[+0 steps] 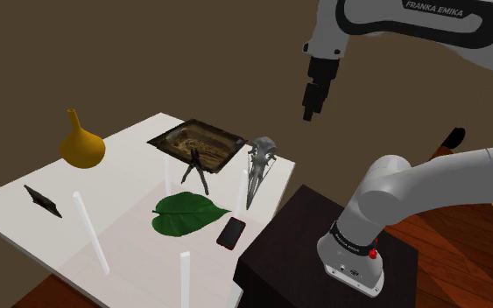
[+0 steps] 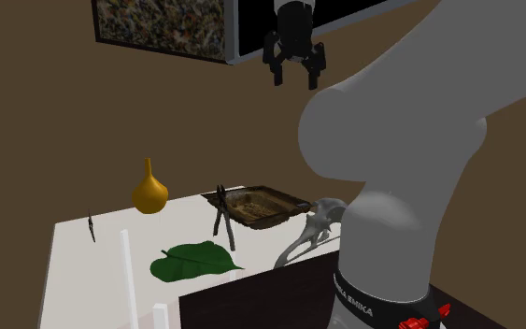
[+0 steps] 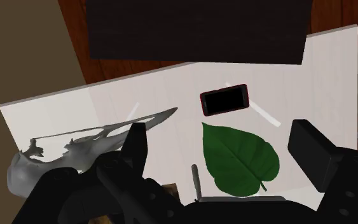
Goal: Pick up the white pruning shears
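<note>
The pruning shears (image 1: 196, 166) are drawn dark grey and stand on the white table (image 1: 25, 219) with their legs spread, between a brown tray and a green leaf. In the second exterior view the shears (image 2: 221, 215) rise in front of the tray. My gripper (image 1: 310, 112) hangs high above the table's stand-side edge, well clear of the shears and holding nothing. The gripper (image 2: 293, 79) is open, with its fingers (image 3: 136, 143) set wide apart. A thin grey bar (image 3: 195, 181) beside the leaf looks like one leg of the shears.
A brown tray (image 1: 196, 142) lies behind the shears, with a grey skull-like figure (image 1: 260, 162) beside it. A green leaf (image 1: 189, 213) and a black phone (image 1: 230, 233) lie nearer the dark stand (image 1: 297, 254). An orange gourd (image 1: 81, 147), a small dark object (image 1: 43, 201) and white posts (image 1: 89, 229) stand further off.
</note>
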{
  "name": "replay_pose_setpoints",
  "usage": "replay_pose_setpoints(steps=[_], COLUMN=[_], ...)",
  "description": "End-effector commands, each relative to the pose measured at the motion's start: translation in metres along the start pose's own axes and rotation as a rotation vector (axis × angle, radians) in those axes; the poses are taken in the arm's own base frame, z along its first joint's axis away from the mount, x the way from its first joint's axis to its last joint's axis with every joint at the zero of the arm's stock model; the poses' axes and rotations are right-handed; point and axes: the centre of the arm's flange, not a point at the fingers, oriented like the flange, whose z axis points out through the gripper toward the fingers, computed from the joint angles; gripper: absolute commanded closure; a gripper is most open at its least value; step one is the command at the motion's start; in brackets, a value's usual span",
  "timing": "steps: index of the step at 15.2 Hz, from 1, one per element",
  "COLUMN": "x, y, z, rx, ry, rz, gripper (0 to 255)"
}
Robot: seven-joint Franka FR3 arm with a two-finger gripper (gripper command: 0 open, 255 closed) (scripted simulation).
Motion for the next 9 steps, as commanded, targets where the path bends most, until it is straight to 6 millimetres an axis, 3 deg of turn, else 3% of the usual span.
replay_pose_setpoints(steps=[1,9], x=[0.0,0.066], y=[0.0,-0.005], z=[0.0,0.071], rx=[0.0,-0.019], ry=[0.0,0.08], rz=[0.0,-0.033], gripper=[0,0])
